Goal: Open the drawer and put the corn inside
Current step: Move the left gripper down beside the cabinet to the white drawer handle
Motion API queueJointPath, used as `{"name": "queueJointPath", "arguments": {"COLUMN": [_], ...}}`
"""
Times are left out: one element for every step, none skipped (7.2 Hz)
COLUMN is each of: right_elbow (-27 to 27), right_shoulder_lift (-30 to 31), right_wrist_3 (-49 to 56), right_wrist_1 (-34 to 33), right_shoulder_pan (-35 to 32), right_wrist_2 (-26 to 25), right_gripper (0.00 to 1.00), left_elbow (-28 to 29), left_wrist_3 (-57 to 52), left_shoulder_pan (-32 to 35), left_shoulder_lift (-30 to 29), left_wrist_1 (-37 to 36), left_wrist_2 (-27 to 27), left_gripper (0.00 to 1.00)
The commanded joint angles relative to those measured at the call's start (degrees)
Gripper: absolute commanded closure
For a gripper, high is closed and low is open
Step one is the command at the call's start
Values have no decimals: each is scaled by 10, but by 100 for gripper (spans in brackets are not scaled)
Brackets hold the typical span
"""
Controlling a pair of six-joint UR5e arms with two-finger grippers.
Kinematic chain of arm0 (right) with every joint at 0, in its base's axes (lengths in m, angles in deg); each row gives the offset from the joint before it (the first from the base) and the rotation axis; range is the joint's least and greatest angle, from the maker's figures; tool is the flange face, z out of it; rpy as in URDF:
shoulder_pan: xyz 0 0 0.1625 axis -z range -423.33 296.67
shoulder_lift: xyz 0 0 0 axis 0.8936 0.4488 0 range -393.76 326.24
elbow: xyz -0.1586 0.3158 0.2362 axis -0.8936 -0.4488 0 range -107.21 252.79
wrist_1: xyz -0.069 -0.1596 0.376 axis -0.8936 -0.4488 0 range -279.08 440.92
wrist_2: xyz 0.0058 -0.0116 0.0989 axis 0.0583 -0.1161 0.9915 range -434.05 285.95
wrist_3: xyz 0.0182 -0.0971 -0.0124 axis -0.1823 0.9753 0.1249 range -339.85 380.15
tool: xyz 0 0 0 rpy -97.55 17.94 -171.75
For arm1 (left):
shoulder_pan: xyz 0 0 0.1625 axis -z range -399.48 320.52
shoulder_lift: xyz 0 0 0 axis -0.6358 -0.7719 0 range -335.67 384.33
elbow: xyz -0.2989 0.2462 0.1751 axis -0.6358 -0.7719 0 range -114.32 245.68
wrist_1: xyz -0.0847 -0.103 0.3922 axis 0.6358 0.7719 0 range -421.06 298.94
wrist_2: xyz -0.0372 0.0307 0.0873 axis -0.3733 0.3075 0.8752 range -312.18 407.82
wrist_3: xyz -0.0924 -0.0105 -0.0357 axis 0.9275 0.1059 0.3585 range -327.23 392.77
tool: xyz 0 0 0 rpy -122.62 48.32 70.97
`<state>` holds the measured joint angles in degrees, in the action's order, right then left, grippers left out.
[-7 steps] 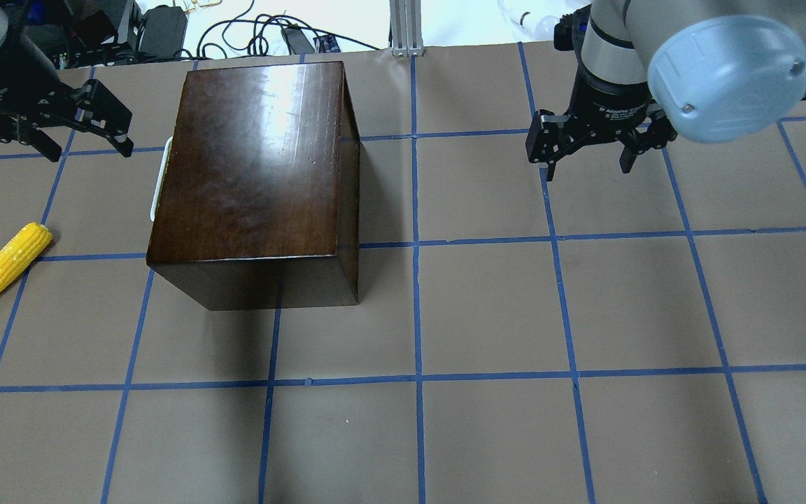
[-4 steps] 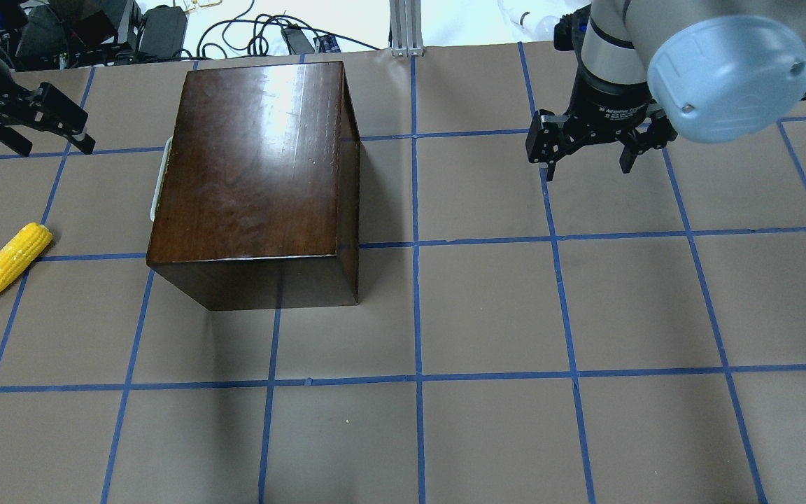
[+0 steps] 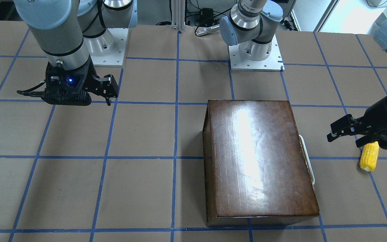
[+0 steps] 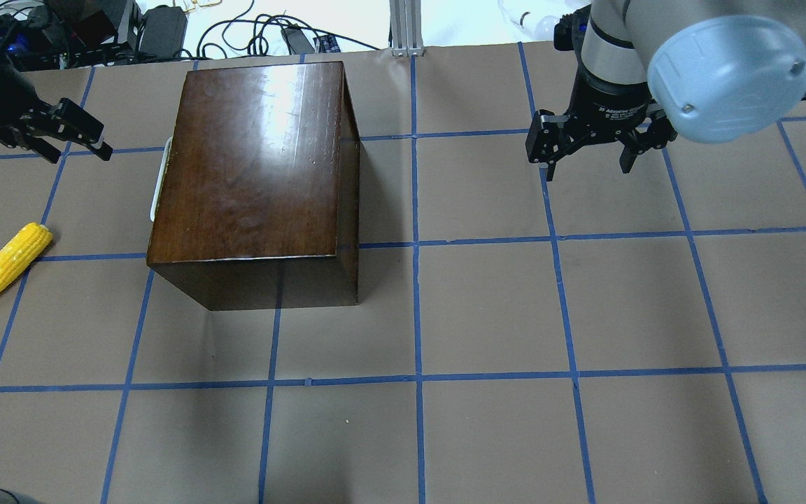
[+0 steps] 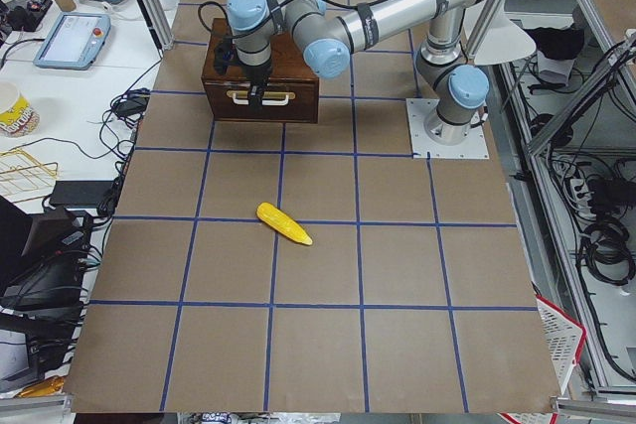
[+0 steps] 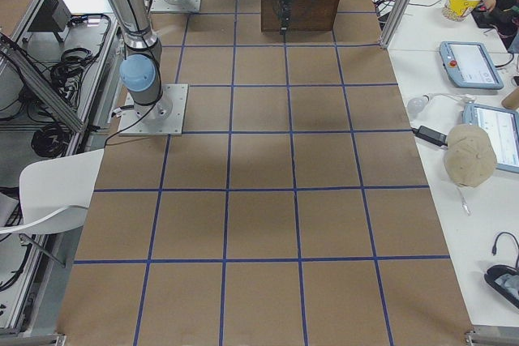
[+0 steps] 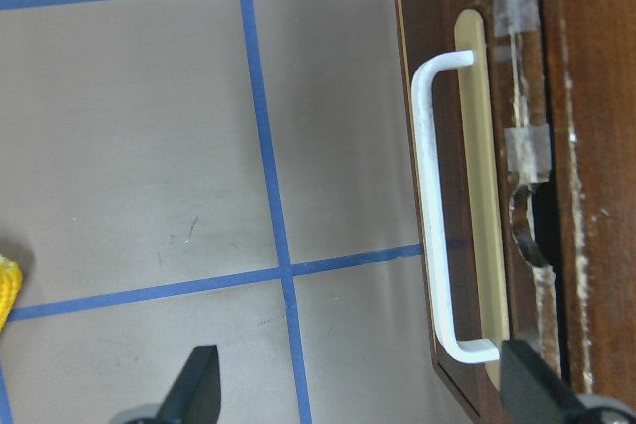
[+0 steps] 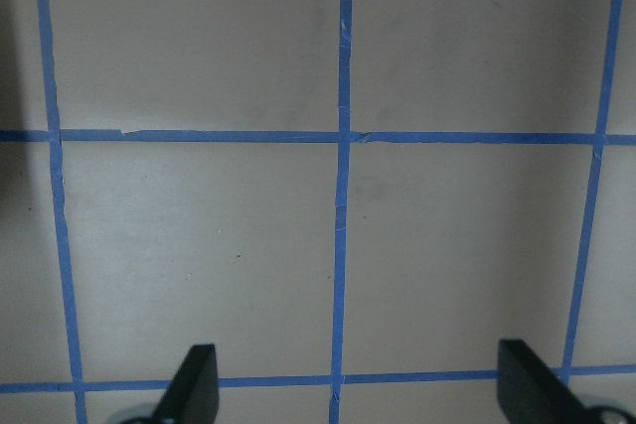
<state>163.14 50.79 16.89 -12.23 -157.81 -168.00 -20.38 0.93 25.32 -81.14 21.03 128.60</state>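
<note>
The glossy dark brown box (image 4: 256,175) stands left of centre on the table. Its drawer is shut. The drawer's worn front panel and cream handle (image 7: 437,206) face the robot's left, and the handle shows as a thin strip in the overhead view (image 4: 159,178). The yellow corn (image 4: 8,264) lies on the table to the left of the box, apart from it, and shows in the front-facing view (image 3: 369,156). My left gripper (image 4: 80,150) is open and empty, in the air left of the handle. My right gripper (image 4: 588,171) is open and empty, far to the right of the box.
The table is brown with a blue tape grid. Cables and black electronics (image 4: 158,31) lie beyond the far edge, next to an aluminium post (image 4: 406,28). The two arm bases (image 3: 255,53) are bolted down behind the box in the front-facing view.
My left gripper swung out to the left, then came back right toward the box's handle side. It stays open. The right arm, box and corn have not moved.
</note>
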Motion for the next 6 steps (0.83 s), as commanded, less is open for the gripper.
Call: {"name": "queueJointPath", "arguments": {"right_elbow": [0,0,0,0,0,0], "right_shoulder_lift": [0,0,0,0,0,0], "right_wrist_3": [0,0,0,0,0,0], "right_wrist_1": [0,0,0,0,1,0], "right_shoulder_pan": [0,0,0,0,0,0], "right_wrist_2": [0,0,0,0,0,0], "right_gripper": [0,0,0,0,0,0], "left_elbow": [-2,-2,-3,-2,-3,-2], "left_wrist_3": [-21,-23,-39,-39,-41,-38], "left_shoulder_pan": [0,0,0,0,0,0], "left_shoulder_lift": [-28,-37,-46,-54,-61,-63], "left_wrist_1": [-3,-3,-3,-3,-3,-3], "left_wrist_2": [-33,-43,-45,-47,-47,-51], "left_gripper": [0,0,0,0,0,0]}}
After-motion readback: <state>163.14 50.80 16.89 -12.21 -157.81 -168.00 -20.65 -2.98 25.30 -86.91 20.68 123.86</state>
